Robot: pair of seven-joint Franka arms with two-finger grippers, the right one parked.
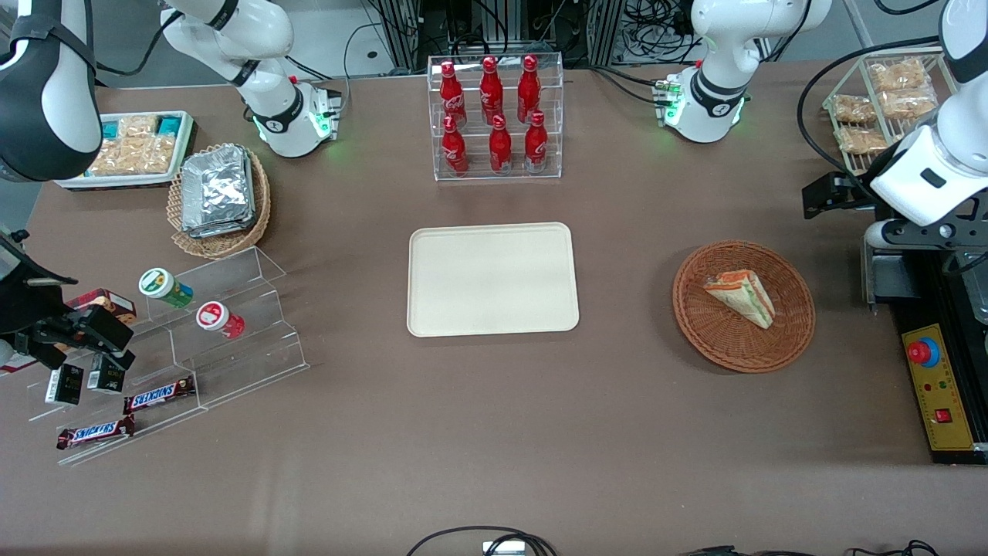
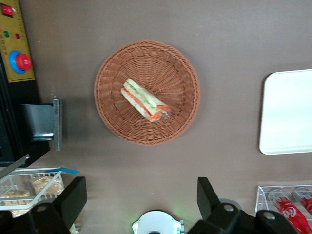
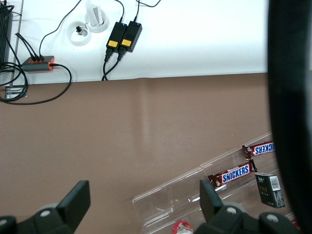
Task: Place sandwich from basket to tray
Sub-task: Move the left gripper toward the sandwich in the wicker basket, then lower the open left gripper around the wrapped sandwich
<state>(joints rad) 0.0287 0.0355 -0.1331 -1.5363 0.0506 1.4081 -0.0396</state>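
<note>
The sandwich [image 1: 742, 296] [image 2: 145, 101], a wrapped wedge with orange, red and green layers, lies in the round reddish-brown basket [image 1: 787, 340] [image 2: 183, 68] toward the working arm's end of the table. The cream tray [image 1: 492, 279] [image 2: 287, 114] lies flat at the table's middle with nothing on it. My left gripper [image 1: 832, 194] [image 2: 141, 195] hangs high above the table beside the basket, a little farther from the front camera than it. Its fingers [image 2: 73, 195] stand wide open with nothing between them.
A clear rack of red bottles [image 1: 495, 116] stands farther from the front camera than the tray. A control box with a red button [image 1: 938, 386] and a wire rack of snack packets [image 1: 880, 100] sit beside the basket. The tan basket of foil packets [image 1: 218, 193] and clear snack steps [image 1: 201, 340] lie toward the parked arm's end.
</note>
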